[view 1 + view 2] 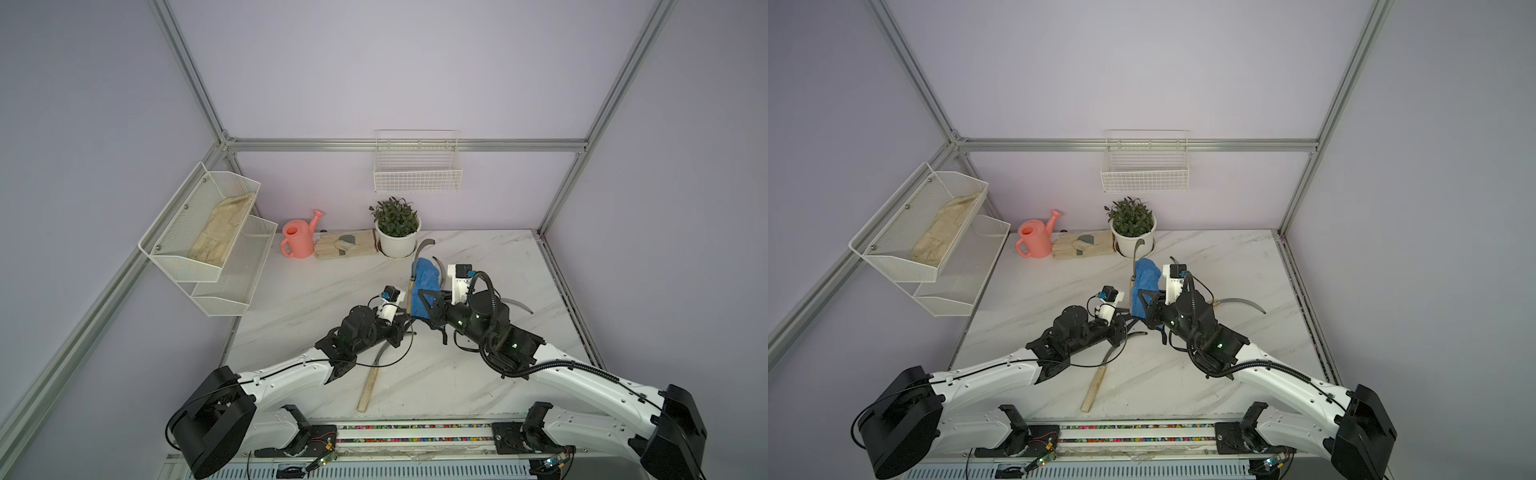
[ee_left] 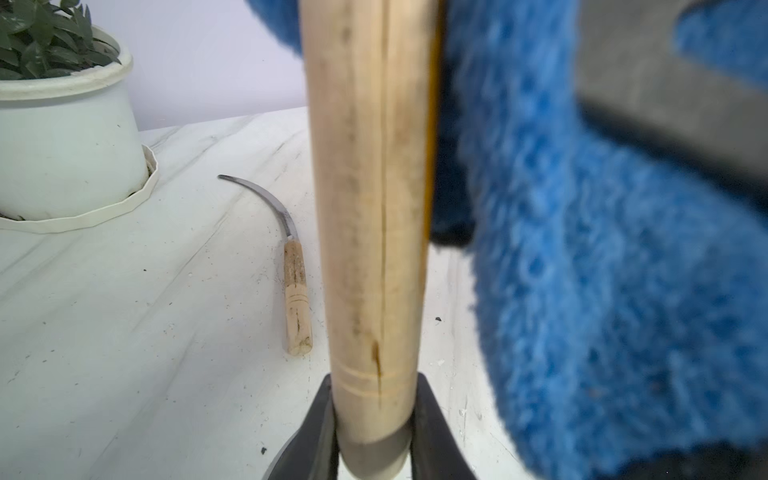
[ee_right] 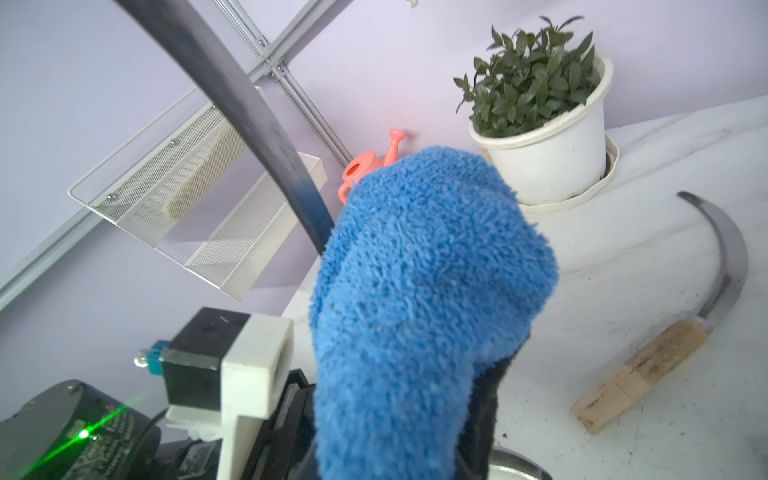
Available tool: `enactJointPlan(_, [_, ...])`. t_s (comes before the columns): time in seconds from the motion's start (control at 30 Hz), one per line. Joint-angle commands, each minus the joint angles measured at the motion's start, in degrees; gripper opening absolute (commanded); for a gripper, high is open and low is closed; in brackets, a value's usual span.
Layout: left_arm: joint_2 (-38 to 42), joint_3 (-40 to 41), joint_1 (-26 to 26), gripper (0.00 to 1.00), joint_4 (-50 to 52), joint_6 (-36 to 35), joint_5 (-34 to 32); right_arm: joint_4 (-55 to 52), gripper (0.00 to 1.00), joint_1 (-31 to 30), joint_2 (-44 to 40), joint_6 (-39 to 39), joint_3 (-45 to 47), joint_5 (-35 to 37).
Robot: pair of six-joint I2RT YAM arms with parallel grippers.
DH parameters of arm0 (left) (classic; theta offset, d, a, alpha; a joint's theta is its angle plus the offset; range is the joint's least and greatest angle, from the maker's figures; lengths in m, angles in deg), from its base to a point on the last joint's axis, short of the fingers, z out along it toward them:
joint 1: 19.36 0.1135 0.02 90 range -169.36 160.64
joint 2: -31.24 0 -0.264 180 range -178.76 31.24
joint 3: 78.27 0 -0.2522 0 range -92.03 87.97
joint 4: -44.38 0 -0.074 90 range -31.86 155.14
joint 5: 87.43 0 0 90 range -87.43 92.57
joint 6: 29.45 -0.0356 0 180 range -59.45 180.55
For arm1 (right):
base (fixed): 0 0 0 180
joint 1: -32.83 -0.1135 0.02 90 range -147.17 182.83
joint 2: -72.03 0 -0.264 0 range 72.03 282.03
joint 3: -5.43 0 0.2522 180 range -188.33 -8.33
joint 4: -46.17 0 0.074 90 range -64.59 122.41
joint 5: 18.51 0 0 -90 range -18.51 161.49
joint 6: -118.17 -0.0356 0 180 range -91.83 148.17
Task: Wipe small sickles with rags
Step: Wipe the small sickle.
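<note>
My left gripper [image 2: 376, 419] pinches the sickle handle [image 2: 370, 208], blade [image 3: 249, 108] toward 12 o'clock | my right gripper [image 1: 430, 303] clamps the blue rag [image 3: 415, 291] at its 3 o'clock | best: slide it tipward, handle steady.

Looking like a robotics lab cell staged as a gardening corner: sitting boxed in by aluminium framing [image 1: 403, 145] and lilac panels [image 1: 374, 75], housing robot arms [image 1: 582, 380] at a marble-look table [image 1: 332, 274], displaying a potted plant [image 1: 397, 243], pink watering can [image 1: 299, 245], work gloves [image 1: 332, 249], wire basket [image 1: 417, 172], small sickle [image 1: 369, 388].
</note>
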Motion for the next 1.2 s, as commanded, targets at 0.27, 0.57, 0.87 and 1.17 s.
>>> enactJointPlan(0.27, [0.9,-0.12,-0.61,0.0,-0.59,-1.49,2.31,4.25,0.0,0.07,2.71,-0.75,4.44,1.41])
enactJointPlan(0.57, [1.54,0.4,-0.68,0.0,-0.86,-1.31,2.04,9.69,0.0,0.1,6.65,-5.36,13.09,2.37])
enactJointPlan(0.87, [1.1,0.15,-0.61,0.0,-0.9,-1.23,2.64,8.41,0.0,0.07,7.16,-2.58,7.67,-0.26])
enactJointPlan(1.17, [0.44,-0.21,-0.64,0.0,-0.85,-1.31,2.8,6.13,0.0,0.14,3.67,0.97,-0.12,-3.89])
